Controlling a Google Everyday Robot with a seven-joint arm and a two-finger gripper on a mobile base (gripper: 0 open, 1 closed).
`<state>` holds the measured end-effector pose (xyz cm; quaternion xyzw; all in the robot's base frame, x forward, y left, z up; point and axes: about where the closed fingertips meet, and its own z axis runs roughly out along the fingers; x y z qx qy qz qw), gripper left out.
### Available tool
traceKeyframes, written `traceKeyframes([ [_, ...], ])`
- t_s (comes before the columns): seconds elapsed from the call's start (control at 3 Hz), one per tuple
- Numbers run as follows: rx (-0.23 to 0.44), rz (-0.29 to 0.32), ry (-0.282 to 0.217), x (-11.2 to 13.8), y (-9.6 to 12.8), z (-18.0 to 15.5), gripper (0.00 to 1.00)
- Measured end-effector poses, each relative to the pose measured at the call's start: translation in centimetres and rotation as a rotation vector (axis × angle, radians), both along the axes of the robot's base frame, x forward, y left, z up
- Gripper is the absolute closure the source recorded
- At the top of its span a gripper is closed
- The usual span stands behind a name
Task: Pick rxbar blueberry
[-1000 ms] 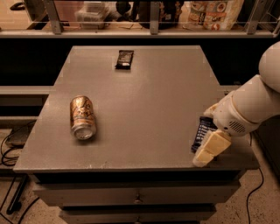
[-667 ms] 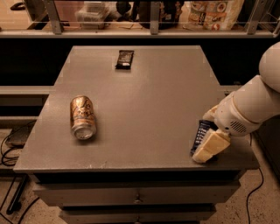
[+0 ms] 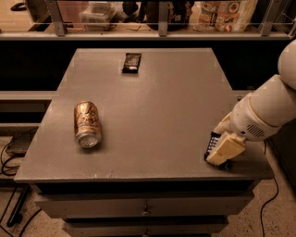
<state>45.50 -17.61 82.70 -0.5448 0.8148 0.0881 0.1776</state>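
The rxbar blueberry (image 3: 212, 141) is a small dark-blue wrapper with white text at the table's front right, near the edge. Only its left part shows; the rest is hidden behind my gripper (image 3: 221, 152). The cream-coloured gripper is down at the table top, right against the bar, at the end of my white arm (image 3: 263, 111), which comes in from the right. My gripper is closed on the bar, still at the table top.
A copper-coloured can (image 3: 87, 123) lies on its side at the left of the grey table (image 3: 152, 102). A black bar wrapper (image 3: 132, 62) lies at the far middle. A railed shelf with bags and containers (image 3: 222, 14) runs behind the table. Drawers are below the front edge.
The gripper has closed on the bar. The bar has shifted slightly; the can and black wrapper have not visibly moved.
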Motion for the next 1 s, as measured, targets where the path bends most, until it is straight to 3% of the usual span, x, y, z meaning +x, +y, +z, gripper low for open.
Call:
traceKeyframes([
  [0.33, 0.009, 0.025, -0.048, 1.0, -1.0, 1.8, 1.00],
  [0.67, 0.098, 0.066, -0.098, 2.6, -1.0, 5.9, 1.00],
  [1.0, 0.161, 0.121, -0.179, 4.6, -0.7, 12.0, 1.00],
])
